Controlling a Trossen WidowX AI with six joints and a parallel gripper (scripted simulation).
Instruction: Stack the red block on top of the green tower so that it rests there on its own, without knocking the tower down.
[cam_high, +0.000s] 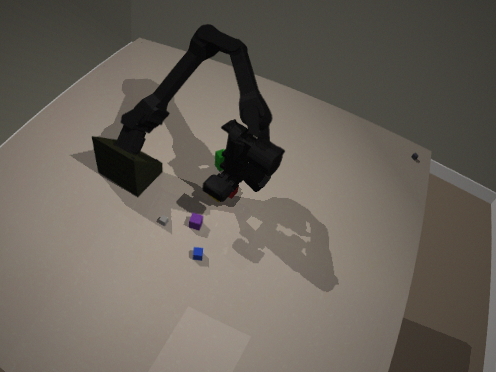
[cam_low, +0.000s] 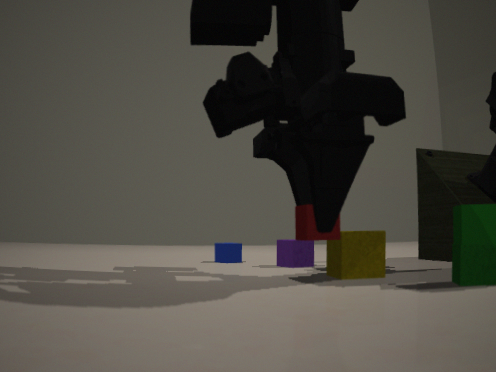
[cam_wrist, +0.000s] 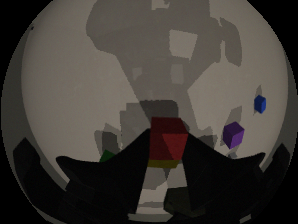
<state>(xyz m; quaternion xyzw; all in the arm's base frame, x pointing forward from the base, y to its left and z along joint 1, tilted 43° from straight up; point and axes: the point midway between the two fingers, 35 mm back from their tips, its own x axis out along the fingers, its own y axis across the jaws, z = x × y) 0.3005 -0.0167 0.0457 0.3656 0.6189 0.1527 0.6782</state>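
Exterior view, left to right on worktop (cam_low: 150, 325): small cube (cam_low: 228, 252), second cube (cam_low: 295, 253), larger cube (cam_low: 356, 254), tower (cam_low: 474, 245). Block (cam_low: 306, 224) raised off worktop, between tool (cam_low: 320, 220) fingers, above second and larger cubes.

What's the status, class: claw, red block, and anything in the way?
Claw shut on red block, block lifted off table. Green tower upright, off to one side. Yellow block right beside the lift point.

Top cam: high, far, angled down over whole surface (cam_high: 325, 310); exterior: low, near surface level, close side-on; wrist: fisheye looking down past gripper (cam_wrist: 168, 152); all share purple block (cam_high: 195, 221).
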